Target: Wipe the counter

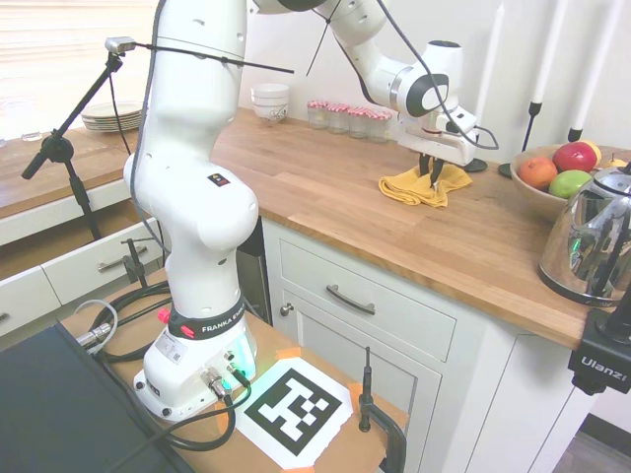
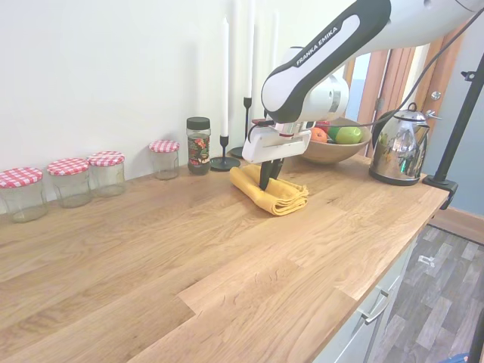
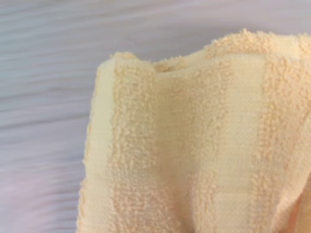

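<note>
A folded yellow cloth [image 1: 419, 186] [image 2: 276, 195] lies on the long butcher-block counter [image 1: 315, 182] [image 2: 151, 257], over the white cabinets. My gripper [image 1: 430, 177] [image 2: 266, 183] points straight down with its dark fingers shut on the cloth, pressing it against the wood. The cloth sits towards the counter's end with the fruit bowl. In the wrist view the cloth [image 3: 204, 145] fills most of the picture, with blurred counter beside it.
A fruit bowl [image 1: 548, 179] [image 2: 327, 144] and a steel kettle [image 1: 595, 236] [image 2: 396, 145] stand just past the cloth. Candlesticks [image 2: 224, 161], a spice jar [image 2: 198, 145] and red-lidded jars [image 2: 69, 181] line the wall. White bowls [image 1: 269, 101] sit at the far end.
</note>
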You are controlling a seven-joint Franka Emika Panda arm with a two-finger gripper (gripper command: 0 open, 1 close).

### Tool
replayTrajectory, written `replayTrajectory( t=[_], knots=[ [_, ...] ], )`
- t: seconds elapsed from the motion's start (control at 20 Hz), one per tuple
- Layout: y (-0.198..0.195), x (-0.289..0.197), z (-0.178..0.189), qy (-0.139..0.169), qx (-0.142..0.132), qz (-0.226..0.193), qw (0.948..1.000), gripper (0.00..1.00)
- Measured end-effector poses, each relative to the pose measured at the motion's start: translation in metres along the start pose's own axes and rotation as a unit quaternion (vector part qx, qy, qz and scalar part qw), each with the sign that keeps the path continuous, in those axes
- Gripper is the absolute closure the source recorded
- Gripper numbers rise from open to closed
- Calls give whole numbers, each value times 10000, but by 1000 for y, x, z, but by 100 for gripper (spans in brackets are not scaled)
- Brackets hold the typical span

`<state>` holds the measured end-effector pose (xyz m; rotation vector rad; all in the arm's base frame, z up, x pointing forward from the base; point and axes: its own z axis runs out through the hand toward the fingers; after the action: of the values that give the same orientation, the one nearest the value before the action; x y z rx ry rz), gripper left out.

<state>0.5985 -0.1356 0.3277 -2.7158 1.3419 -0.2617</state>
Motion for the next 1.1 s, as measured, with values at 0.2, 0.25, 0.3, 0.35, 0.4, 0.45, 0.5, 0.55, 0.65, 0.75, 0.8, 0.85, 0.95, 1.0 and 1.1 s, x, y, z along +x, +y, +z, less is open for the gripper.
replayTrajectory(
  t=[0.2,0.25,0.3,0.35,0.4,0.45,0.5,0.55,0.65,0.75,0.8,0.85,0.95,1.0,1.1],
  knots=[
    [22,15,-2,20,27,130,9999,100],
    [25,17,-2,26,30,154,9999,100],
    [29,19,-2,31,35,179,9998,100],
    [32,21,-2,40,41,204,9998,100],
    [36,22,-3,47,45,241,9997,0],
    [39,24,-3,48,45,271,9996,0],
    [42,25,-4,50,40,288,9996,0],
    [45,25,-4,51,34,302,9995,0],
    [49,26,-5,51,23,324,9995,0],
    [52,25,-6,49,16,341,9994,0],
    [55,25,-6,47,13,349,9994,0],
    [57,24,-7,44,9,358,9993,0],
    [61,23,-7,35,-1,378,9993,0],
    [62,23,-7,41,-1,387,9992,0],
    [65,22,-8,55,1,401,9992,0]
  ],
)
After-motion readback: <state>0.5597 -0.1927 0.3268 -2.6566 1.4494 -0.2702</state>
